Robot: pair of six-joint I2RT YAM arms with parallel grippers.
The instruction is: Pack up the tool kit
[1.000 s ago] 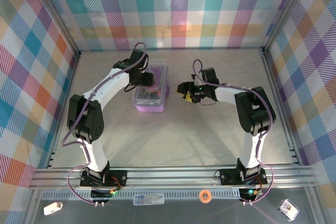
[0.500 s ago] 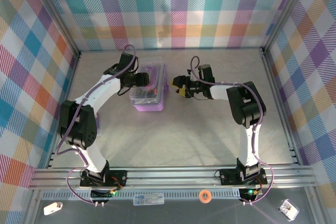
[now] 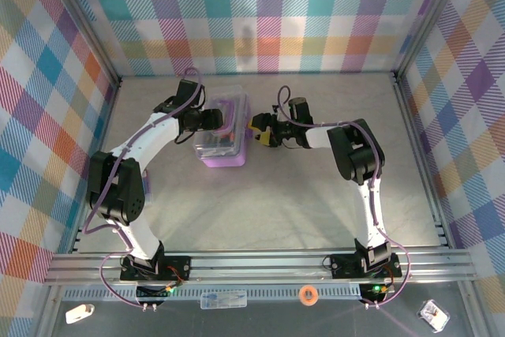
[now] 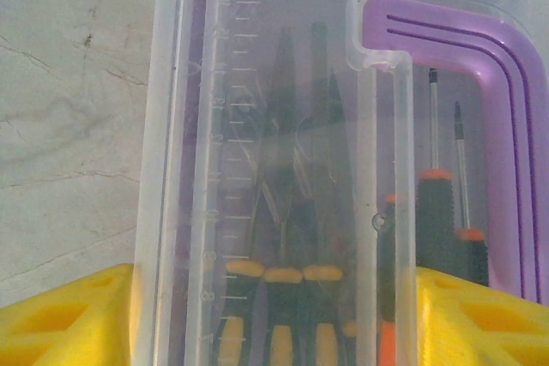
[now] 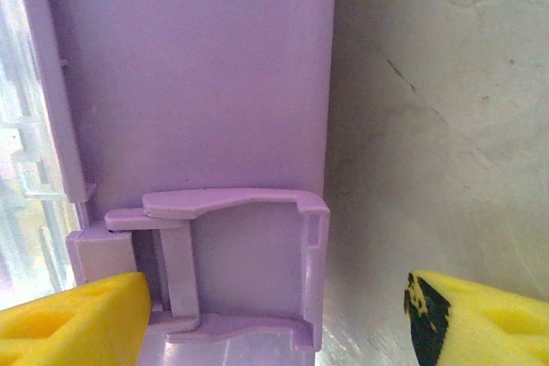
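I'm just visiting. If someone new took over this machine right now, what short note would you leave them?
Left gripper: jaws spread across the clear lid; pressing or gripping, cannot tell.
Right gripper: open, at the purple latch on the case's side.
Things: the lilac case sits on the table; screwdrivers lie inside, under the lid.
Done: tools in, lid lying over them.
Left: probably snapping the latch; whether it is already fastened cannot be told.

Lilac case (image 3: 226, 155), clear lid down over screwdrivers (image 4: 437, 212).
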